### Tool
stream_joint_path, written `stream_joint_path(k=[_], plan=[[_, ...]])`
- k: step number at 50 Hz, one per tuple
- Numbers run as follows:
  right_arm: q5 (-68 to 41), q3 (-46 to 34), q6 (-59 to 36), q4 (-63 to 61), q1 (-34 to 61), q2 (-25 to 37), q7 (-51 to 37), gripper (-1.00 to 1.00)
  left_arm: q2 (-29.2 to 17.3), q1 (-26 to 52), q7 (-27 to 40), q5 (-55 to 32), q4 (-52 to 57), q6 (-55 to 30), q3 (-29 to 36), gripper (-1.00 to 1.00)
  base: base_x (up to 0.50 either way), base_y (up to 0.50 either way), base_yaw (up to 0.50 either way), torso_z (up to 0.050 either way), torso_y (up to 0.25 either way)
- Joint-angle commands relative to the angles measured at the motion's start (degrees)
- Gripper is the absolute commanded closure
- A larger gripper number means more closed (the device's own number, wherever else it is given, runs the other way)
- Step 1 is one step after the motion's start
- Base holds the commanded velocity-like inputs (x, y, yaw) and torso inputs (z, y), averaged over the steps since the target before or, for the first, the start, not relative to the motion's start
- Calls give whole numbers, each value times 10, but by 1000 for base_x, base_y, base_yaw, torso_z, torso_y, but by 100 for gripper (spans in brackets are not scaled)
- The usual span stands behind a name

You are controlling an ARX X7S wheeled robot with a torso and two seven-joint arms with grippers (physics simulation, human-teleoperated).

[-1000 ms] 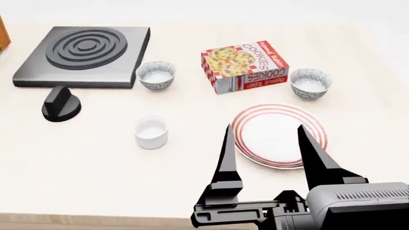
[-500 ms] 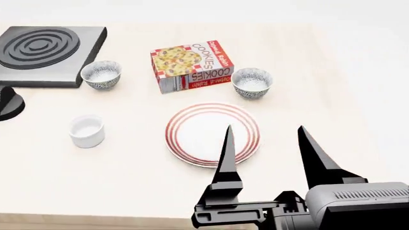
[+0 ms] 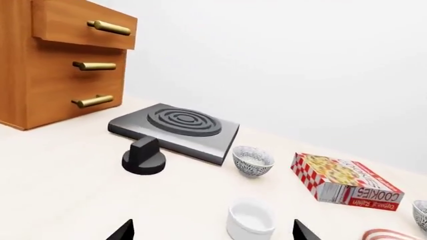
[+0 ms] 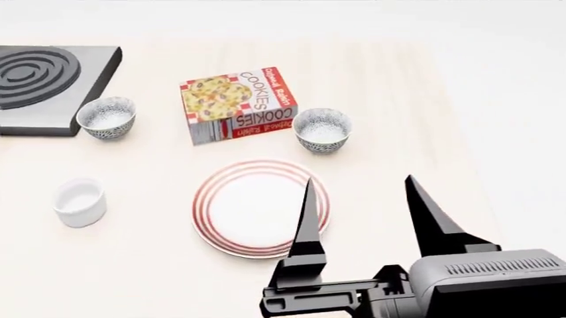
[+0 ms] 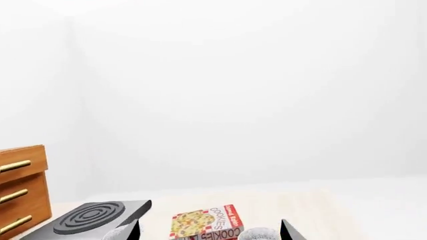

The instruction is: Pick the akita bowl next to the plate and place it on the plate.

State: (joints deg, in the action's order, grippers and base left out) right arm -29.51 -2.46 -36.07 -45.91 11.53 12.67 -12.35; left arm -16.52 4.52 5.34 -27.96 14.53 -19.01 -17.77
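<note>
While the right gripper [image 4: 358,215] hangs with jaws spread and empty over the plate's [image 4: 232,228] near right edge, the bowl [image 4: 323,130] sits just beyond the plate, beside the cookie box [image 4: 237,104]. A second bowl [image 4: 106,117] stands by the burner [image 4: 40,86], a cup [image 4: 79,202] nearer. The left gripper's [image 3: 210,232] tips sit wide apart.

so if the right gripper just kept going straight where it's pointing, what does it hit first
Probably the akita bowl beside the cookie box: the open right gripper points that way over the plate. It looks raised, so it may pass above; depth is unclear.
</note>
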Motion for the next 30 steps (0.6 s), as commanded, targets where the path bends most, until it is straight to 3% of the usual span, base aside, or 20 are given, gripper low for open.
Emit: stream_joint_path(k=[1,30], plan=[[6,-12,2,3,1,8,-1,-100,-3,-1,4,-2,4,-1,2,-100,500,0,0,0,0],[6,-25,12,19,2,14,-8,-100,-5,0,5,-3,-8,10,8,-100,500,0,0,0,0]])
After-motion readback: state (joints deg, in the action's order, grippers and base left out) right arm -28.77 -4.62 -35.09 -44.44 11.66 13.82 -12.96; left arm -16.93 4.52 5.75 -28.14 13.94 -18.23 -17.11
